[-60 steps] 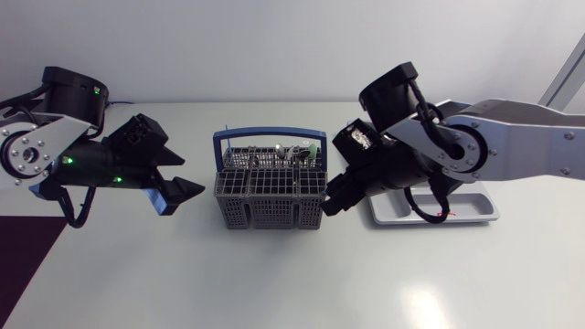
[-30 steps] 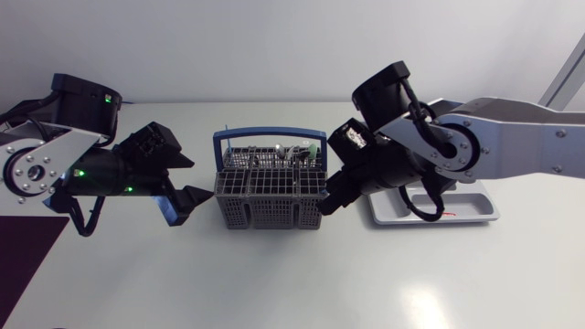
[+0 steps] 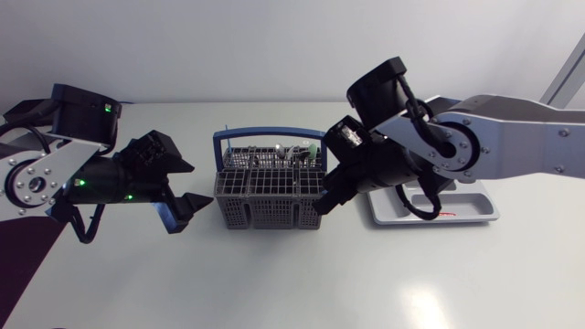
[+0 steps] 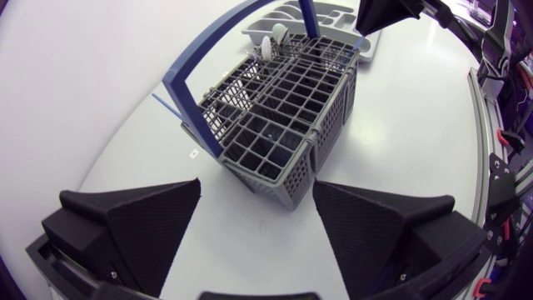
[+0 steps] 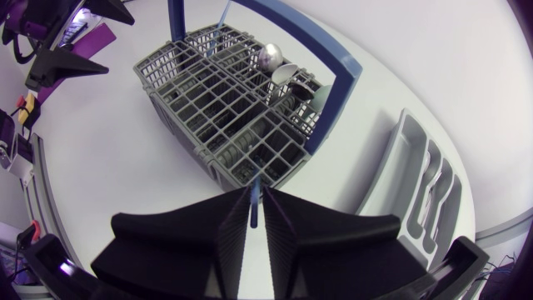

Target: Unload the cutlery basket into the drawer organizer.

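As right jaws pinch stick (image 5: 254, 204), left jaws gape.

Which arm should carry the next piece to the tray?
Right: its pincer pinches a blue handle in the basket, with the organizer tray beside it. The left pincer is open, empty.

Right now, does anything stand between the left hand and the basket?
Nothing visible does. The left hand is open and points at the near end of the basket; only bare table lies between them. The right hand is at the basket's far end, out of this path.
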Controlling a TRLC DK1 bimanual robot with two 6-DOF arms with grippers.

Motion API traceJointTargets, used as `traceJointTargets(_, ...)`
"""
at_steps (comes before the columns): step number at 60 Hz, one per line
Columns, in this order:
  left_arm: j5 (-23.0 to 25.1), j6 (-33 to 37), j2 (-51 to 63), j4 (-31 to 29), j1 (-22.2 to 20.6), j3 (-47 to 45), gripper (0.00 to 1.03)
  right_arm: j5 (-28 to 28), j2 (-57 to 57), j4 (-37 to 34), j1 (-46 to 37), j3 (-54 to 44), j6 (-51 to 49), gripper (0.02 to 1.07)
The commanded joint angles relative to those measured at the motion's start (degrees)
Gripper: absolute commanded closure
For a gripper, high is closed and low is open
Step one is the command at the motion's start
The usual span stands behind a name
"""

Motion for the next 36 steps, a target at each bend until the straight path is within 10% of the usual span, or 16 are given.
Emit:
traceJointTargets(1, -0.41, 1.36, -0.74, 0.76, 0.11, -1.81, 0.06, 0.36, -2.05, -0.56, 0.04, 0.43, -0.08, 0.86)
traceJointTargets(16, -0.41, 1.27, -0.92, 3.66, 0.46, -4.18, 0.06, -2.36, -11.99, 2.87, -2.77, -8.8, 0.18, 0.25)
traceJointTargets(36, -0.41, 0.57, 0.31, 8.5, 0.38, -6.03, 0.06, -16.07, -22.18, 18.25, -11.56, -26.91, -6.5, 0.24)
